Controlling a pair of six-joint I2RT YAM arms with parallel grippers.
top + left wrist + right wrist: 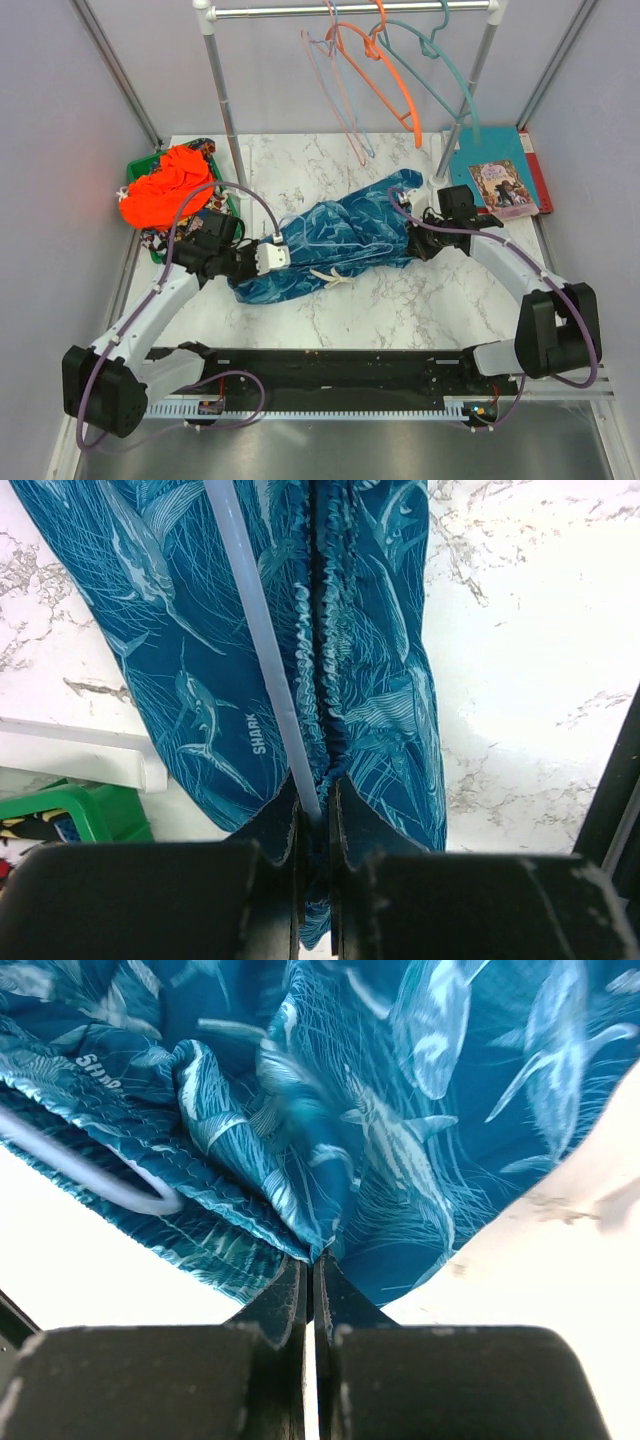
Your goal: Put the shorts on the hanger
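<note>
Dark-blue shark-print fabric shorts [340, 245] are laid on the white marble tabletop [430, 300]; judged soft, light, slippery, best taken at the gathered waistband. Left gripper [315, 815] is clamped on thin pale-blue hanger [255, 640], seemingly with waistband; right gripper [312, 1265] is pinched on a fold

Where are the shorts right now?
Top view: the shorts lie across the middle of the marble table, stretched diagonally between the left tool and right tool, both shut on them, in front of the clothes rail.
</note>
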